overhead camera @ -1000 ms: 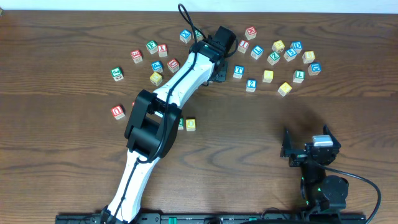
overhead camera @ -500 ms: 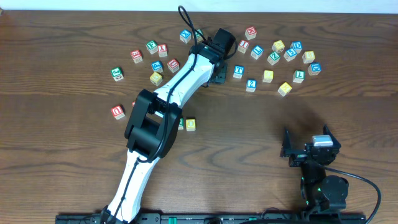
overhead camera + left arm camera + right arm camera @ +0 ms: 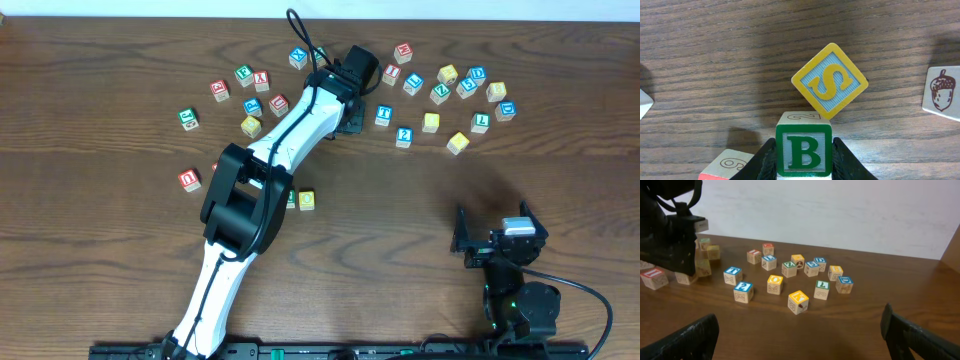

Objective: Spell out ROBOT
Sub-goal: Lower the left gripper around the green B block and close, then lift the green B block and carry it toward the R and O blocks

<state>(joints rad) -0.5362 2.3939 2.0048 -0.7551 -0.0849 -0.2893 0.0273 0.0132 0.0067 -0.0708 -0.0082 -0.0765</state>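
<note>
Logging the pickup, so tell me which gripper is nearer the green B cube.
Left. The left gripper has the green B cube between its fingers, against both sides. The right gripper stands open at the near right of the table, far from the cube.

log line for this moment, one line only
task: spell ROBOT | left hand: shut on green B cube | yellow S cube: just beyond it, turned cornerwise | right hand: open, empty
</note>
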